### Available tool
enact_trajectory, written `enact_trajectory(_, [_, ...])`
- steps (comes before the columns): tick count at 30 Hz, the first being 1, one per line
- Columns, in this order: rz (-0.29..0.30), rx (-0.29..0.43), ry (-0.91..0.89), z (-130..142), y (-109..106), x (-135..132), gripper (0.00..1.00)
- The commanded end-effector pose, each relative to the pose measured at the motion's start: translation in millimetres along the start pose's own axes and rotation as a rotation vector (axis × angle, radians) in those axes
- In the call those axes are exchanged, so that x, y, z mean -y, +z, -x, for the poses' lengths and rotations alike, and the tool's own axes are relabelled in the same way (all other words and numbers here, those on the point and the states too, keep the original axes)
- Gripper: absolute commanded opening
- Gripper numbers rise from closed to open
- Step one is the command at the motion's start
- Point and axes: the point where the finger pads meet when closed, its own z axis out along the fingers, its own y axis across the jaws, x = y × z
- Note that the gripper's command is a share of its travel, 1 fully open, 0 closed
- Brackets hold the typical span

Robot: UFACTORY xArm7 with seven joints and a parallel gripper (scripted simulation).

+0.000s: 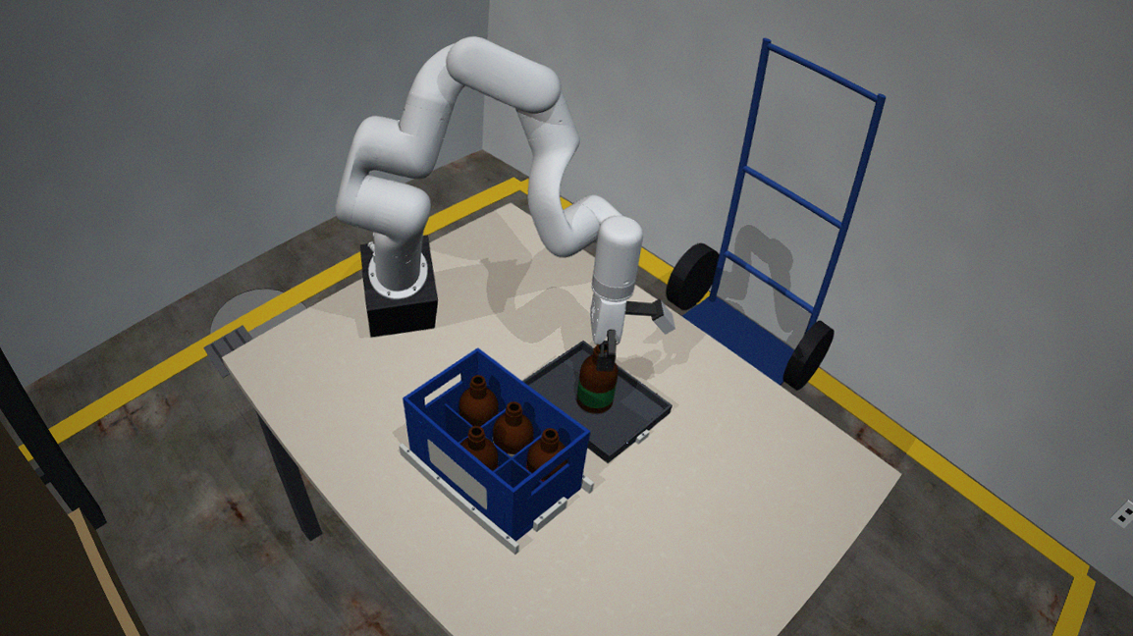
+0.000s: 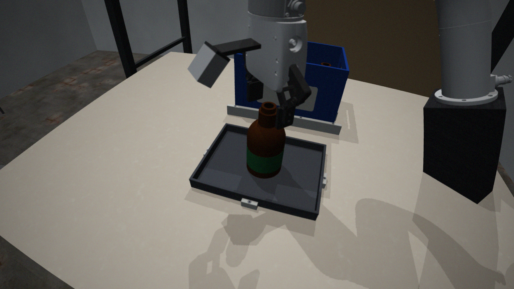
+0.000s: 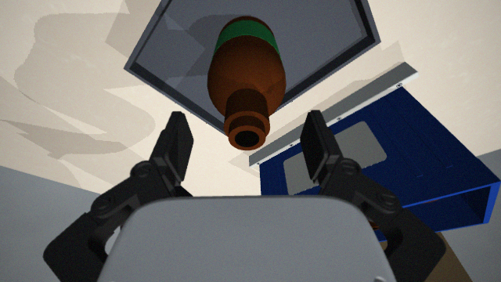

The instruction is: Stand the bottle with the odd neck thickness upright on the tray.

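Observation:
A brown bottle with a green label (image 2: 265,143) stands upright on the dark grey tray (image 2: 258,169); it also shows in the wrist view (image 3: 246,82) and in the top view (image 1: 597,378). My gripper (image 3: 246,124) is open, its fingers wide on either side of the bottle's neck and not touching it. It shows in the exterior view (image 2: 274,107) and in the top view (image 1: 606,346). The blue crate (image 1: 490,437) holds several brown bottles (image 1: 511,425) standing upright in its cells.
The crate (image 2: 286,83) stands right behind the tray on a pale base rail. The arm's black base block (image 2: 463,143) is to the right. A blue hand truck (image 1: 769,240) stands by the wall beyond the table.

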Motion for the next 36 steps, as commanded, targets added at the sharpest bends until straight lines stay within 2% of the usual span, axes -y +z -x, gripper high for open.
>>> enact_trajectory(1, [0.000,-0.003,0.000,-1,-1,0,1.00])
enact_trajectory(18, [0.000,-0.003,0.000,-1,-7,0,1.00])
enact_trajectory(36, [0.000,-0.003,0.000,-1,-39,0,1.00])
